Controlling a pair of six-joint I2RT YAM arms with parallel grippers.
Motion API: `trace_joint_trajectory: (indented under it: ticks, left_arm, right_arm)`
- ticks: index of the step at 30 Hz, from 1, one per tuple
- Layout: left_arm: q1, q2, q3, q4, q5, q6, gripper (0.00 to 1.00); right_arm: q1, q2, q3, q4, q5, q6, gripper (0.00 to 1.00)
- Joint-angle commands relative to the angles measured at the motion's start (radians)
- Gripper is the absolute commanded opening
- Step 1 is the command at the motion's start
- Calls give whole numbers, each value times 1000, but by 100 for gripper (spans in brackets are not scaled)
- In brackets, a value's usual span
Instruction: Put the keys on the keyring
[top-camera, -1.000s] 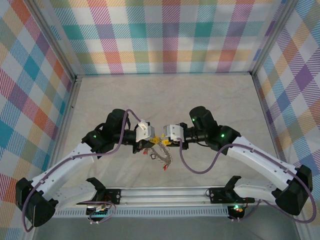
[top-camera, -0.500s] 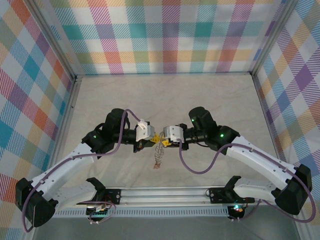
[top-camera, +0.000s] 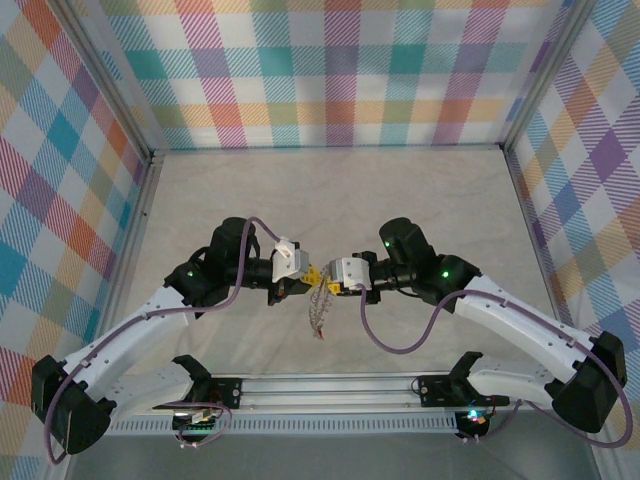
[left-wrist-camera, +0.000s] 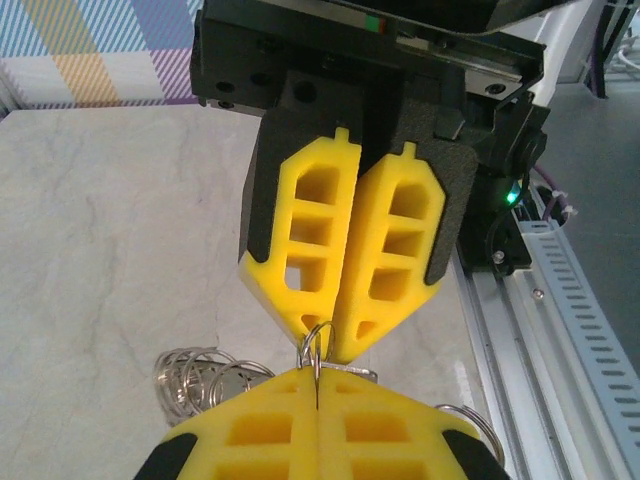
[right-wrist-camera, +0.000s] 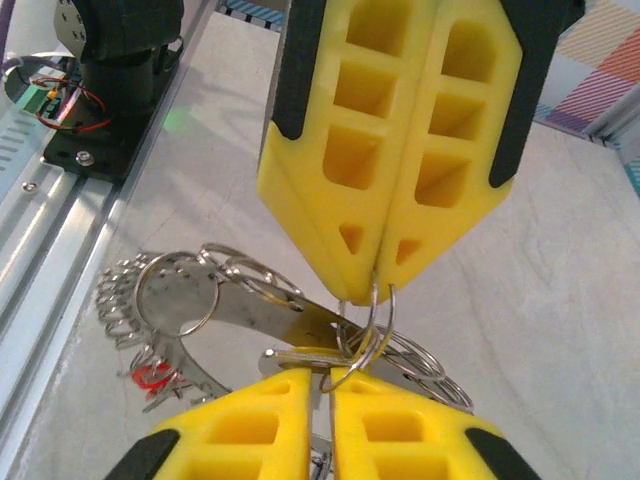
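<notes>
Both grippers meet tip to tip above the middle of the table. My left gripper (top-camera: 312, 276) (left-wrist-camera: 318, 378) is shut on a small split ring (left-wrist-camera: 320, 340) (right-wrist-camera: 373, 318), whose wire runs into the seam between its fingers. My right gripper (top-camera: 331, 286) (right-wrist-camera: 335, 372) faces it with the jaws nearly together. A flat silver key (right-wrist-camera: 295, 356) is pinched at its tips, and the small ring's wire dips into the thin slit. The keyring (top-camera: 320, 318) (right-wrist-camera: 250, 298), a silver bunch with loose rings, a toothed fringe and a red tag (right-wrist-camera: 150, 378), hangs below both grippers.
A metal rail (top-camera: 330, 386) (left-wrist-camera: 545, 300) runs along the near edge, with the arm mounts on it. Plaid walls close the table on the left, right and back. More loose rings (left-wrist-camera: 195, 375) of the bunch hang beside my left fingers.
The right gripper has closed further and shifted slightly toward the near edge. The hanging bunch has swung and drawn in narrower under the grippers. The left gripper has held still.
</notes>
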Motion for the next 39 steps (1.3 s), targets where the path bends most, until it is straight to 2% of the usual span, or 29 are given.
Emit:
trace_joint_trajectory:
  ticks: [1, 8, 13, 18, 22, 25, 30, 39]
  left_arm:
    - [-5, -10, 0, 81, 43, -24, 0]
    - [-5, 0, -2, 98, 49, -53, 0]
    - [-5, 2, -10, 119, 46, -73, 0]
    - [-5, 1, -19, 121, 37, -77, 0]
    - [-5, -3, -21, 115, 32, -70, 0]
    - [-5, -6, -20, 106, 33, -60, 0]
    - [-5, -6, -16, 98, 45, -51, 0]
    - [-5, -9, -15, 96, 57, -47, 0]
  right_arm:
    - [12, -23, -29, 49, 4, -36, 9]
    - [29, -20, -38, 79, 50, -64, 0]
    - [64, -20, -47, 79, 106, -121, 0]
    - [73, -31, -53, 102, 103, -124, 0]
    - [73, -65, -78, 149, 121, -97, 15]
    - [70, -84, -86, 141, 127, -83, 20]
    - [60, -116, -105, 150, 148, -49, 24]
    - [31, -111, -100, 180, 59, 17, 31]
